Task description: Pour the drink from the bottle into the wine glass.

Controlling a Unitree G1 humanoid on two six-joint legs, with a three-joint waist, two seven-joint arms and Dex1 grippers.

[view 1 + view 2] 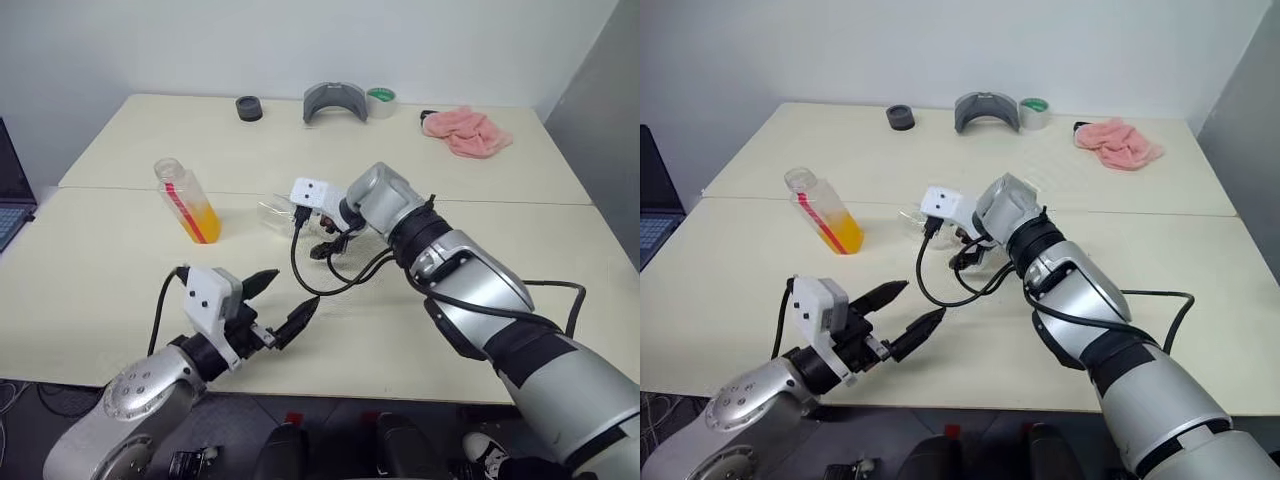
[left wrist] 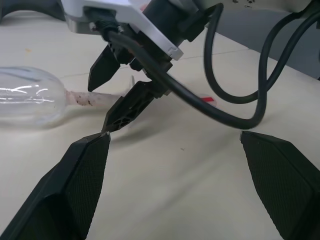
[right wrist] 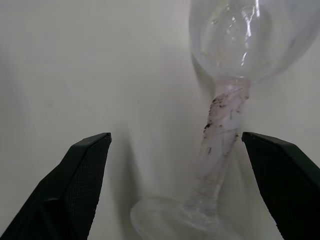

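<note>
Wine glass (image 3: 227, 90) lies on its side mid-table (image 1: 120, 260), right gripper (image 2: 115, 97) angled down over its stem with fingers spread, left gripper (image 1: 285, 300) level near the front edge, also spread.

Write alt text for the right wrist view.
A clear wine glass lies on its side on a pale table, its stained stem between the wide-open black fingers of the right pincer, which is not touching it. The bowl is empty; the round foot is nearest the camera.
</note>
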